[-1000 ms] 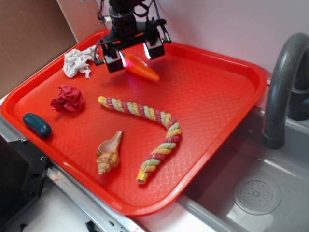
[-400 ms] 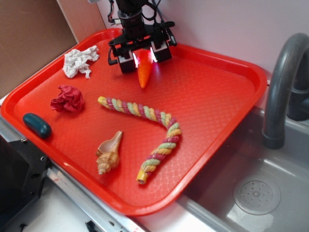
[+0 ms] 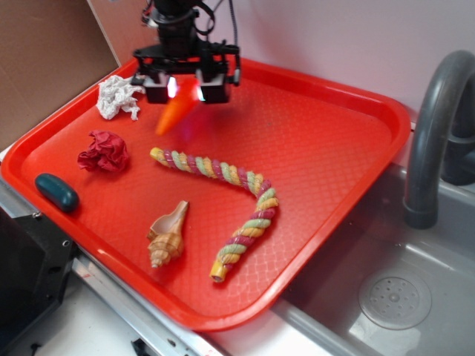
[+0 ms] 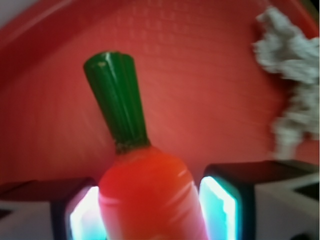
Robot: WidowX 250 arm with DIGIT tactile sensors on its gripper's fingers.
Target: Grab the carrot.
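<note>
End effector point(image 3: 182, 87) upper left of frame, clamped on carrot point(image 3: 173, 115); carrot lifted above red tray point(image 3: 334, 148), tip down-left, near white crumpled paper point(image 3: 117, 96). Stem point(image 4: 116, 102) visible, wrist view.

1. This looks like a mock kitchen set up for robot trials: a grey sink basin point(image 3: 393, 289) with a round drain point(image 3: 395, 302) and a curved grey faucet point(image 3: 434, 126).
2. A red plastic tray point(image 3: 326, 148) beside the sink holds toys and scraps, not food.
3. A brown board point(image 3: 44, 59) and a plain wall point(image 3: 334, 37) back the surface.
</note>
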